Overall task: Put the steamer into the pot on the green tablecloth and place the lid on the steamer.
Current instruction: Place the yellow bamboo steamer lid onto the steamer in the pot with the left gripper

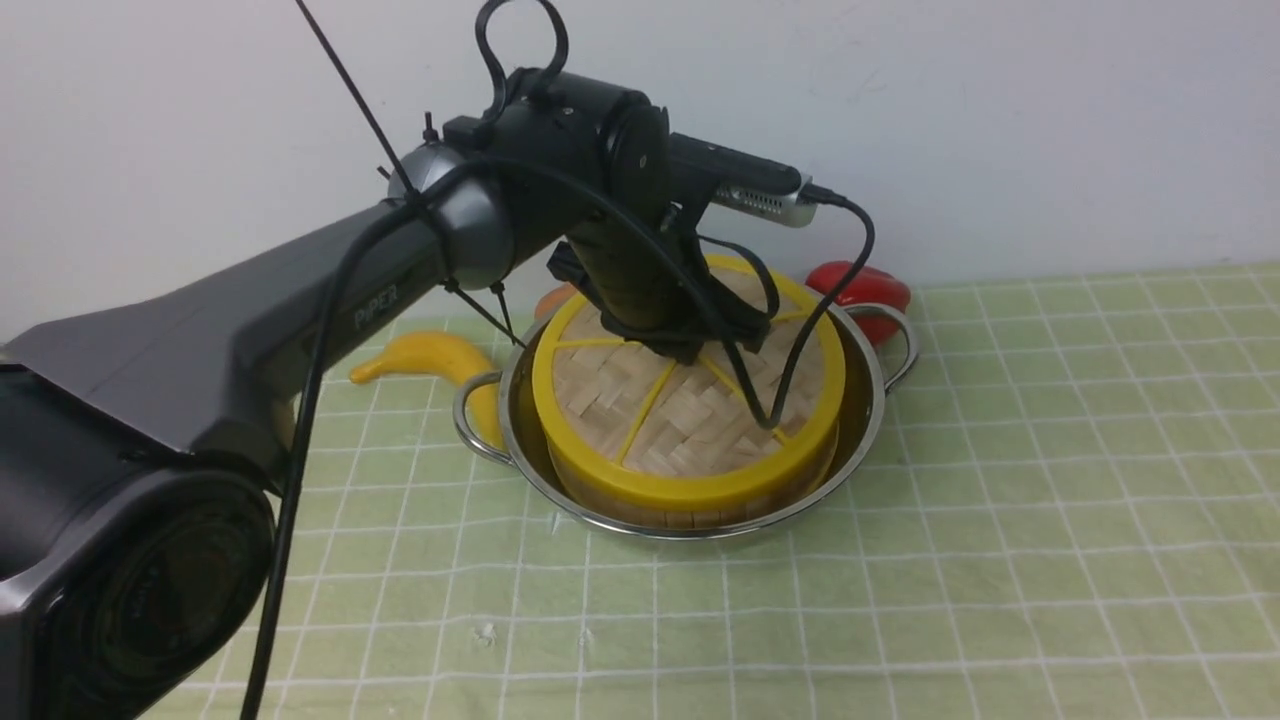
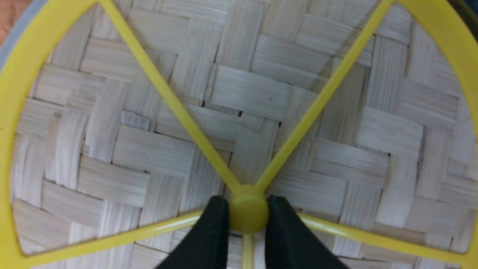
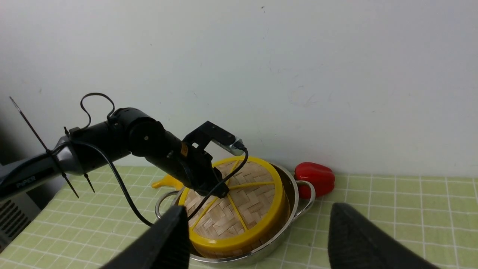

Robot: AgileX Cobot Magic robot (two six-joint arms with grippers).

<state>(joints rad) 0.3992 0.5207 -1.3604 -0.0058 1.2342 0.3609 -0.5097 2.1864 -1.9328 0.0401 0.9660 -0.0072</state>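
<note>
The steel pot (image 1: 868,415) stands on the green tablecloth (image 1: 1010,500). The steamer (image 1: 690,517) sits inside it, with only a strip of its bamboo wall showing. The woven lid (image 1: 690,425) with its yellow rim lies flat on top and hides what is in the basket. My left gripper (image 1: 690,350) reaches down onto the lid's middle. In the left wrist view its black fingers (image 2: 216,228) are shut on the yellow centre hub (image 2: 248,213). My right gripper (image 3: 257,209) hangs open and empty in front of the pot (image 3: 295,186), away from the lid (image 3: 242,198).
A yellow banana (image 1: 430,360) lies just left of the pot. A red pepper (image 1: 860,290) sits behind its right handle, near the white wall. Something orange (image 1: 555,298) peeks out behind the pot. The left arm's cable (image 1: 790,370) droops over the lid.
</note>
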